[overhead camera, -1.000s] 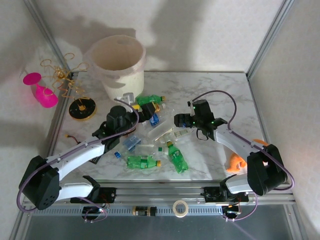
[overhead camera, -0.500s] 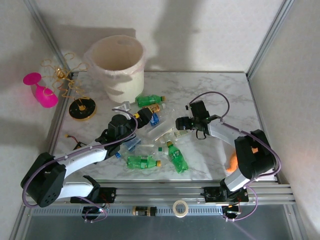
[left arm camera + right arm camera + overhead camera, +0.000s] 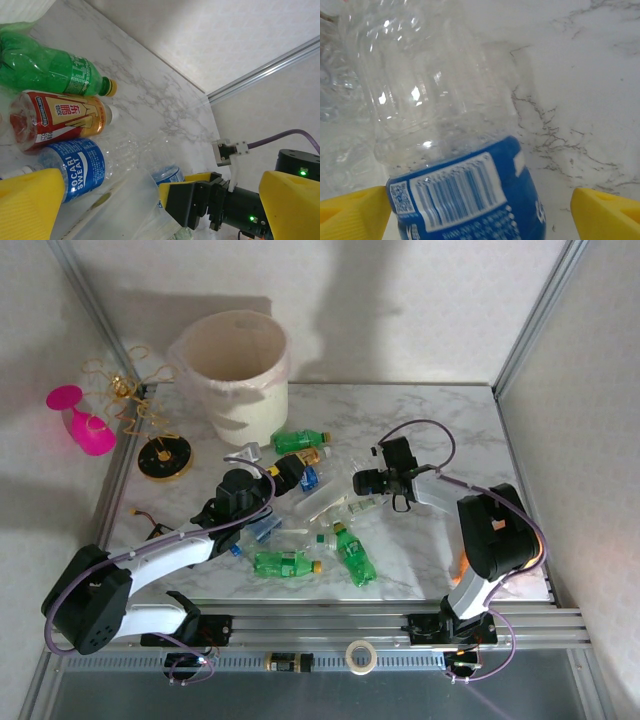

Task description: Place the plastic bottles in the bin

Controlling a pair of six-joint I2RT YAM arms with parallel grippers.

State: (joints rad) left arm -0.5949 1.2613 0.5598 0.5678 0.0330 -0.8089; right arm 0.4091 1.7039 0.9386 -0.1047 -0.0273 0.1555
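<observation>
Clear plastic, blue label: the bottle (image 3: 445,125) is laid centre-frame on marble (image 3: 580,75), long axis run bottom to top, leaning left. It's straddled, not pinched, by the spread right gripper (image 3: 480,212); left gripper (image 3: 160,205) is spread wide too.

Bright, diffuse light falls from above in the top view and washes the marble table (image 3: 440,415) pale. Broad soft shadows lie on the back wall at upper centre and at upper left beside the bin (image 3: 250,410). Fine detail is slightly soft. The left wrist view is crisp, and the label on the green bottle (image 3: 55,70) is sharp. In the right wrist view the clear bottle (image 3: 435,100) carries small white glints, and the yellow pads (image 3: 352,212) in the lower corners are blurred.
</observation>
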